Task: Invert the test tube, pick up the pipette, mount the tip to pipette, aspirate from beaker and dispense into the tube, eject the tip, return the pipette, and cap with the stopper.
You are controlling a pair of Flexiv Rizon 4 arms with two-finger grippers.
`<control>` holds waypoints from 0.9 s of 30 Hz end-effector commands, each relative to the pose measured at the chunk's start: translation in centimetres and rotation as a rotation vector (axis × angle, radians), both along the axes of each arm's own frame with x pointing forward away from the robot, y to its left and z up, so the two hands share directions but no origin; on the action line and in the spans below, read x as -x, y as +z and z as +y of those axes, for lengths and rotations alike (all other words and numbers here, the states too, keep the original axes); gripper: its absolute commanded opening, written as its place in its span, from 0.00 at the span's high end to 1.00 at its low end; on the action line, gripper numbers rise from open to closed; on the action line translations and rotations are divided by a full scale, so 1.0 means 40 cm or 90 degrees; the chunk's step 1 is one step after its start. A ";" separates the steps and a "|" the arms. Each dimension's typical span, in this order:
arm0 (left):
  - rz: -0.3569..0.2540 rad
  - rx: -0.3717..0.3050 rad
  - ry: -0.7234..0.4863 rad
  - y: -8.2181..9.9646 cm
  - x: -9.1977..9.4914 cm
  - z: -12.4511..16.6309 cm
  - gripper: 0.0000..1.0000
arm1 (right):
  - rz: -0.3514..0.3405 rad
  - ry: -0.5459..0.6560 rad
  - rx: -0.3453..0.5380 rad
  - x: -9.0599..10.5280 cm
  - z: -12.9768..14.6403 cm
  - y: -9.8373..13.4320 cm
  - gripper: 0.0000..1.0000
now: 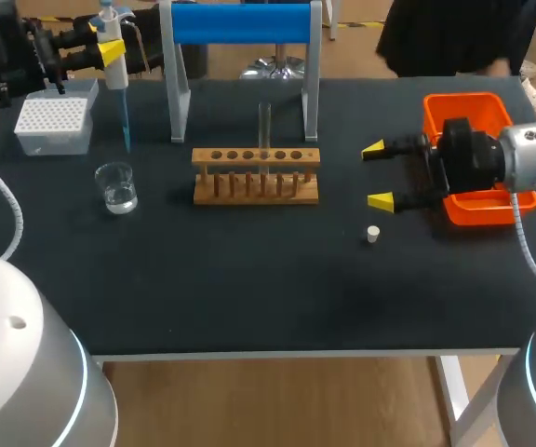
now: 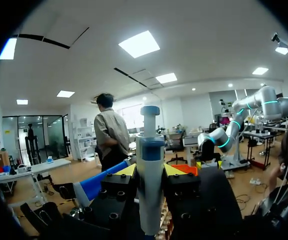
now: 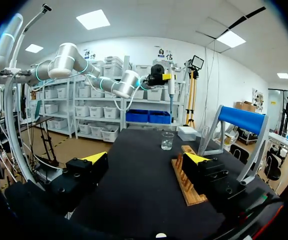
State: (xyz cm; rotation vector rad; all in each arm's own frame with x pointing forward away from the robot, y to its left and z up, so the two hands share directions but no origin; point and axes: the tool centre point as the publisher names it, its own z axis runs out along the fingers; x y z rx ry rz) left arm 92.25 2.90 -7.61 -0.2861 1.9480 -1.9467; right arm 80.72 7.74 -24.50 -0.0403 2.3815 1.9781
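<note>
the left gripper [image 1: 108, 51], level at the table's ten o'clock corner, is clamped on the upright pipette [image 1: 116, 65], whose tip points down beside the tip box [image 1: 56, 126]. the beaker [image 1: 116, 186] sits at the pipette's six o'clock. the test tube [image 1: 264, 126] stands in the rack [image 1: 256, 174]. the right gripper [image 1: 377, 174] points to nine o'clock, fingers wide and empty, with the stopper [image 1: 372, 234] at its six o'clock.

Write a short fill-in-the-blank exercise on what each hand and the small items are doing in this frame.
The left hand is shut on the ____.
The right hand is ____ and holds nothing.
The test tube stands upright in the wooden ____.
The white stopper lies on the ____, near the right hand.
Missing words: pipette; open; rack; table.
</note>
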 end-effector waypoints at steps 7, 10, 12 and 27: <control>0.005 0.011 0.004 -0.027 -0.016 0.047 1.00 | 0.000 -0.001 0.002 0.003 -0.001 0.003 0.00; 0.007 0.015 0.012 -0.033 -0.012 0.059 1.00 | 0.000 -0.001 0.002 0.003 -0.001 0.003 0.00; 0.006 0.023 0.018 -0.036 -0.010 0.068 1.00 | 0.000 -0.001 0.002 0.003 -0.001 0.003 0.00; 0.015 0.023 0.036 -0.053 -0.010 0.099 1.00 | 0.000 -0.001 0.002 0.003 -0.001 0.003 0.00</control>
